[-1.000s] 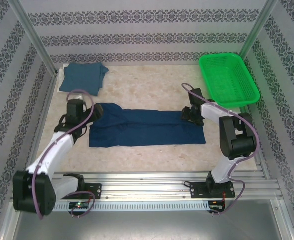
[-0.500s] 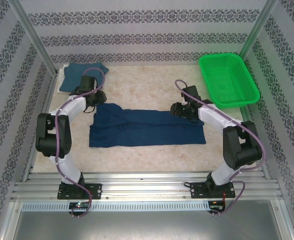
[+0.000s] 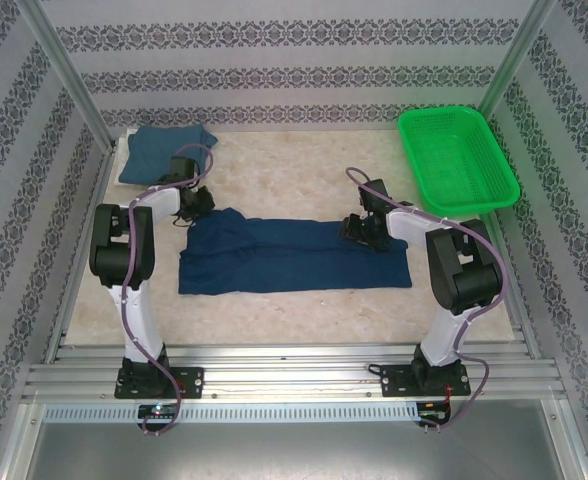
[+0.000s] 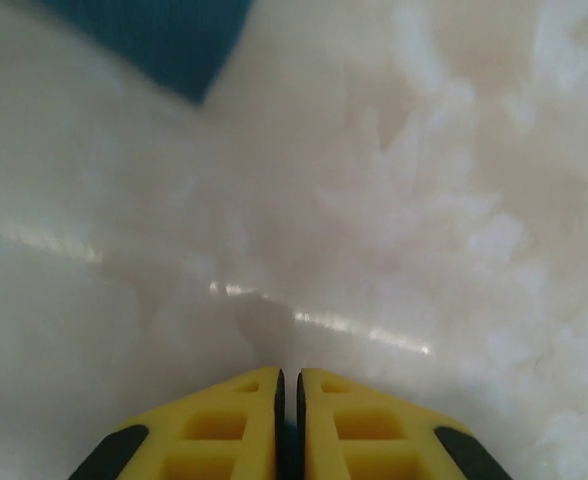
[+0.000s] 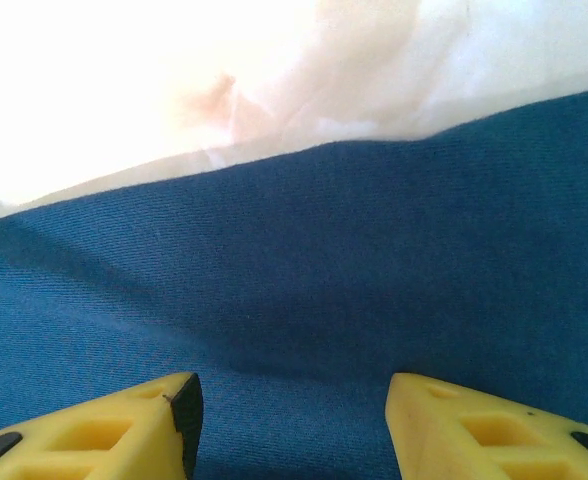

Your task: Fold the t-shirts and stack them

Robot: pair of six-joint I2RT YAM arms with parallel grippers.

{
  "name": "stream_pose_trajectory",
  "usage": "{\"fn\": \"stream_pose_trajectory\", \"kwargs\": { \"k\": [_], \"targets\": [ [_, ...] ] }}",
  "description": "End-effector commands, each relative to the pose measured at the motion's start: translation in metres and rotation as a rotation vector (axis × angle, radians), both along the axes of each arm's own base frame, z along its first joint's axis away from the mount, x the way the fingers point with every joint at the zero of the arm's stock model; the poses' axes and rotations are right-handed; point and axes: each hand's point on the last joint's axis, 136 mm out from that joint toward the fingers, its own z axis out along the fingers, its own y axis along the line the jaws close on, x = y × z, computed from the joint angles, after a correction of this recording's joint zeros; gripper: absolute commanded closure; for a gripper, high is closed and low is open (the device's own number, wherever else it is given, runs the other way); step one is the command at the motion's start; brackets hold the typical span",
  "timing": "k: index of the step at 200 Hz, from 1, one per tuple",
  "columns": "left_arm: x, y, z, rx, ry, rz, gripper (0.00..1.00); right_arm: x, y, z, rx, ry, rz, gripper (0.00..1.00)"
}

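Observation:
The dark navy t-shirt (image 3: 294,255) lies on the table as a long folded strip. The lighter teal t-shirt (image 3: 164,152) sits folded at the back left. My left gripper (image 3: 202,200) is at the navy shirt's back-left corner. Its yellow fingers (image 4: 224,420) are pressed together (image 4: 288,372), with a sliver of dark blue cloth between the pads. A corner of blue cloth (image 4: 164,40) shows ahead of it. My right gripper (image 3: 354,228) rests low over the navy shirt's back edge near its right end. It stands open (image 5: 292,385), with navy cloth (image 5: 374,260) spread beneath the gap.
A green mesh basket (image 3: 459,160) stands at the back right. The marble-patterned table (image 3: 294,170) is bare between the shirts and the basket. Patterned walls and metal posts (image 3: 64,80) close in the sides and back. A metal rail (image 3: 294,375) runs along the near edge.
My left arm has swung from the navy shirt's left edge up to its back-left corner, and its jaws have closed. The right gripper has shifted slightly left along the shirt's back edge.

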Motion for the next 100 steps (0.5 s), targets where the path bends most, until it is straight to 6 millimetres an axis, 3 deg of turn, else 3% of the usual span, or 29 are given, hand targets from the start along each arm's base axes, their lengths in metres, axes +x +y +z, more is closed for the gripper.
{"fn": "stream_pose_trajectory", "kwargs": {
  "k": [1, 39, 60, 66, 83, 100],
  "targets": [
    [0.015, 0.021, 0.0, 0.029, -0.022, 0.039, 0.89, -0.016, -0.012, -0.014, -0.04, 0.07, -0.028, 0.46],
    [0.043, 0.024, 0.012, 0.042, -0.075, 0.018, 0.92, -0.018, -0.013, -0.011, -0.104, 0.083, -0.027, 0.46],
    [0.043, 0.025, 0.033, 0.0, -0.105, 0.022, 0.94, -0.021, -0.021, -0.001, -0.156, 0.064, -0.037, 0.45],
    [0.038, 0.026, 0.043, 0.0, -0.129, 0.033, 0.87, -0.021, -0.024, 0.004, -0.181, 0.056, -0.038, 0.44],
    [0.015, 0.028, 0.078, -0.007, -0.187, 0.067, 0.56, -0.023, -0.027, 0.013, -0.2, 0.037, -0.027, 0.42],
    [-0.011, 0.009, 0.105, -0.073, -0.252, 0.027, 0.38, -0.021, -0.023, 0.021, -0.203, -0.001, -0.009, 0.4]
  ]
}}
